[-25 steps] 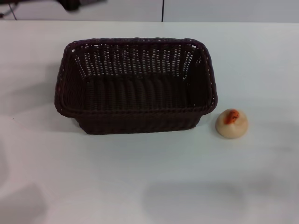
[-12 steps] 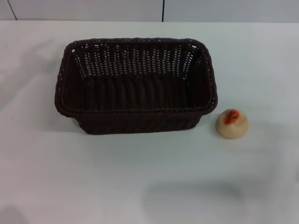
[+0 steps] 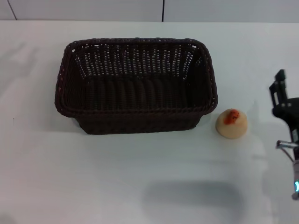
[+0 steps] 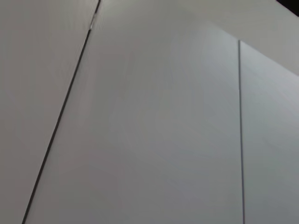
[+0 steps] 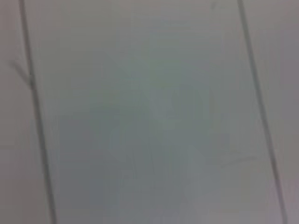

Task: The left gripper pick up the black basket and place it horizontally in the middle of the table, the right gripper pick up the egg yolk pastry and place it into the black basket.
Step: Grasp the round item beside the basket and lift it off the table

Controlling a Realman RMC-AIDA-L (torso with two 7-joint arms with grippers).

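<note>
While hanging at table's right edge, my right gripper (image 3: 280, 95) is not showing clearly whether there's a finger gap; cannot tell. Small cream dome-shaped egg yolk pastry (image 3: 231, 123) is sitting just right of dark woven wicker black basket (image 3: 135, 86), mid-table. Risking: claw nudging round bun, rolling it away.

Dark woven black basket (image 3: 135, 86); cream, orange-spotted egg yolk pastry (image 3: 231, 123).

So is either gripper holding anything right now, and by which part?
Nothing is held. The pastry sits on the table beside the basket. The right gripper is off to its right, apart from it; the left gripper isn't in view.
</note>
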